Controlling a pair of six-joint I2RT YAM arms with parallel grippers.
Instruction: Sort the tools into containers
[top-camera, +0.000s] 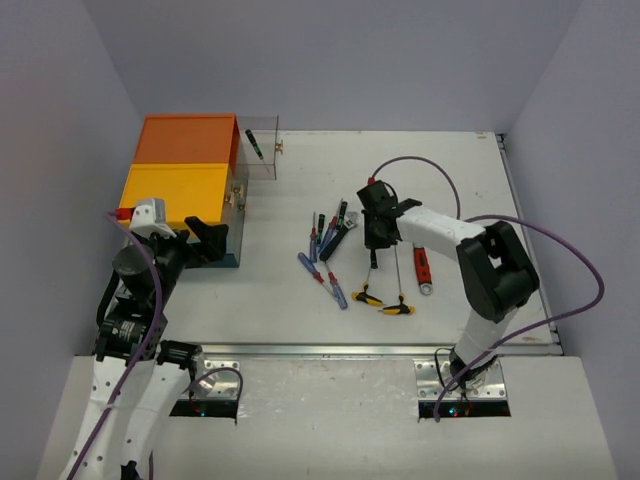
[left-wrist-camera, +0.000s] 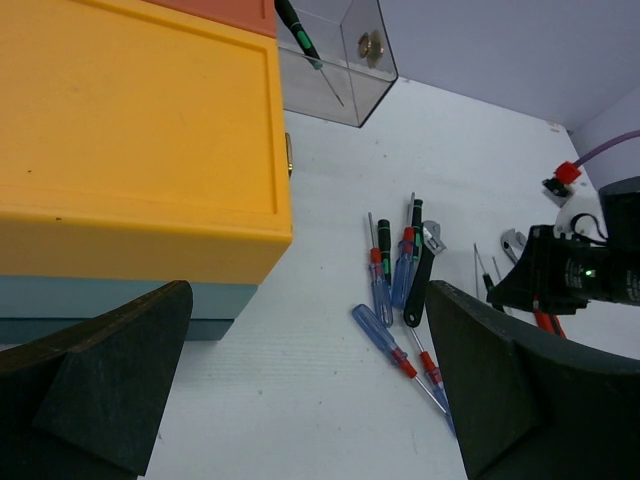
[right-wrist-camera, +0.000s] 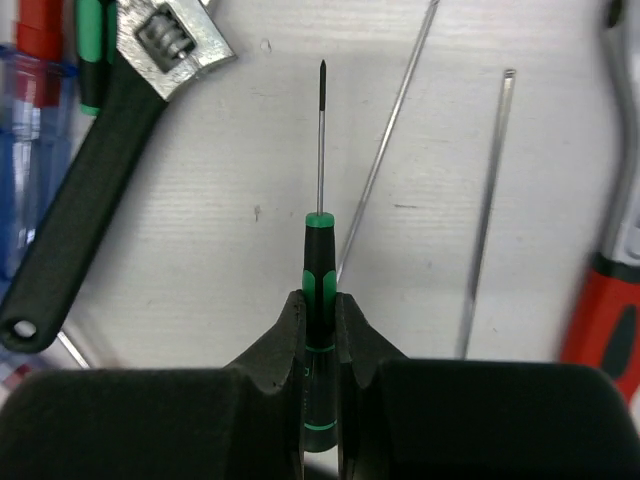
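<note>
Top external, containers (top-camera: 176, 192): a teal unit with one orange and one yellow top, straight ahead of the left tool (top-camera: 196, 236) and well apart to the left of the right tool (top-camera: 374, 235).
Top external, clear drawer (top-camera: 262, 158): it stands out from the orange-topped half on the side facing the right tool, with a drawer screwdriver (top-camera: 254, 146) lying inside.
Top external, loose pieces: the blue-handled screwdrivers (top-camera: 322, 272) and an adjustable wrench (top-camera: 338, 235) lie on the desk (top-camera: 280, 310) between the two tools, just left of the right tool.
Top external, T-handle keys (top-camera: 367, 296): their yellow-and-black grips lie near the right tool, on the side towards the arm bases; a red-handled item (top-camera: 422, 270) lies to its right.

Left wrist, left tool: both fingers (left-wrist-camera: 100, 370) are spread wide with nothing between them.
Left wrist, containers: the yellow top fills the area ahead and left of the tool, with the teal body beneath it. The clear drawer stands beyond, with a brass latch (left-wrist-camera: 371, 44) on its front.
Left wrist, loose pieces: the screwdrivers and wrench lie ahead, just inside the right finger.

Right wrist, right tool: it is pressed together, pinching the handle of a slim green-and-black screwdriver (right-wrist-camera: 319, 250).
Right wrist, screwdriver: its shaft points straight ahead of the tool; whether it is clear of the desk I cannot tell.
Right wrist, neighbours: the wrench lies ahead to the left, two thin key shafts just right, and the red-handled item at the far right.
</note>
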